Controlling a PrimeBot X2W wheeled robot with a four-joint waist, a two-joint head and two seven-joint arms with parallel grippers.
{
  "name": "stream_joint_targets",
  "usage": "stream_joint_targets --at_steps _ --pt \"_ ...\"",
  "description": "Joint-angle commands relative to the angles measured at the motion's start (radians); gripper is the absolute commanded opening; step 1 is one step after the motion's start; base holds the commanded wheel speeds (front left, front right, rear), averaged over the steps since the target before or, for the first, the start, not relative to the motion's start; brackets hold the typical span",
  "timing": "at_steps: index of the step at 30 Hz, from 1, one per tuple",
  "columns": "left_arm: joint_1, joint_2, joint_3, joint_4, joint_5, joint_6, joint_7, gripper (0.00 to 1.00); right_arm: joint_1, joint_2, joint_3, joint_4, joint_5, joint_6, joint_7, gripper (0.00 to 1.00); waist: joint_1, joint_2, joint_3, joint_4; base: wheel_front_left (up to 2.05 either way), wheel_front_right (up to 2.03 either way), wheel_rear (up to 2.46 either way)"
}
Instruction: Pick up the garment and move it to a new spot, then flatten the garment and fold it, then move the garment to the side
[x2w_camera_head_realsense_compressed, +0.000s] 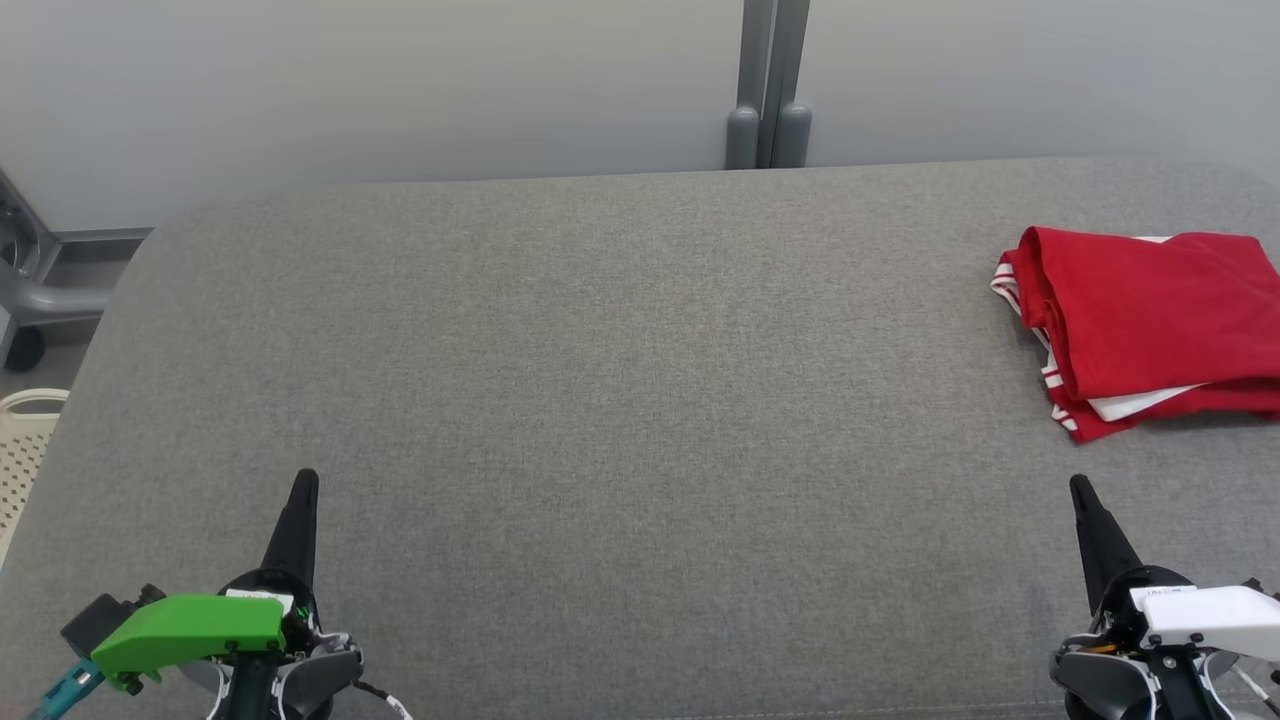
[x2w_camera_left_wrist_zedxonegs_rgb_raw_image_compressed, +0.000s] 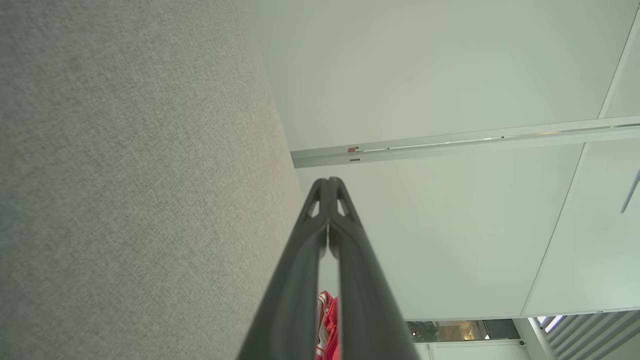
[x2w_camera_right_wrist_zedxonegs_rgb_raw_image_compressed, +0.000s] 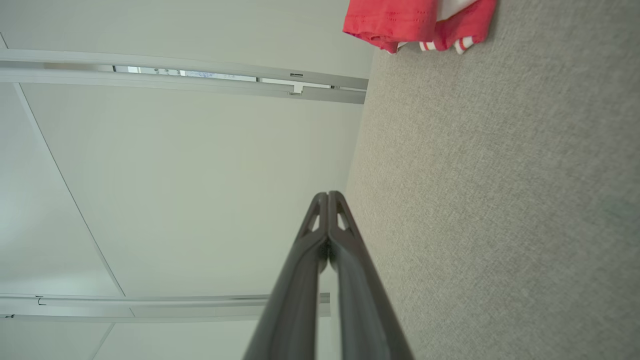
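The red garment (x2w_camera_head_realsense_compressed: 1150, 325) lies folded at the right edge of the head view, a bit above the middle. It has white stripes along one side, and some white cloth peeks out between the red layers. Part of it runs off the right edge of the frame. It rests on the gray pad (x2w_camera_head_realsense_compressed: 620, 380), a big soft cloth top that takes up most of the frame.

The left gripper (x2w_camera_head_realsense_compressed: 303, 490) is at the lower left. Its two dark fingers are pressed tight together into one point that aims up the frame. It holds nothing. A green cover (x2w_camera_head_realsense_compressed: 190, 628) sits on its wrist.

The right gripper (x2w_camera_head_realsense_compressed: 1082, 495) is at the lower right, with a white cover (x2w_camera_head_realsense_compressed: 1215, 610) on its wrist. Its fingers are pressed together too, and they hold nothing. Its tip is below the garment, near it but not touching.

In the left wrist view the fingers meet at their tips in the middle of the frame. The pad fills the left side and a pale wall (x2w_camera_left_wrist_zedxonegs_rgb_raw_image_compressed: 425, 75) the right. A bit of red garment (x2w_camera_left_wrist_zedxonegs_rgb_raw_image_compressed: 327, 325) shows in the thin gap low between the fingers.

In the right wrist view the fingers also meet at the tips. The garment (x2w_camera_right_wrist_zedxonegs_rgb_raw_image_compressed: 415, 22) is at the top, right of the middle, on the pad.

A white basket (x2w_camera_head_realsense_compressed: 25, 440) with small holes peeks in at the left edge of the head view, off the pad. A gray post (x2w_camera_head_realsense_compressed: 768, 90) stands at the top middle.
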Motion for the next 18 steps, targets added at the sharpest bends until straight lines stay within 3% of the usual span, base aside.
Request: stream_joint_targets --at_steps 1,18 --pt "-0.016 -0.001 0.006 -0.006 -0.021 -0.004 0.006 0.00 -0.009 -0.005 -0.004 -0.010 0.018 0.000 0.007 0.00 0.0000 0.0000 0.000 0.000 0.00 0.00 0.00" --pt "-0.030 -0.010 0.019 -0.014 -0.096 -0.011 0.033 0.00 -0.009 -0.005 -0.016 -0.026 0.121 0.000 0.032 0.00 0.0000 0.0000 0.002 -0.004 0.00 0.00 0.00"
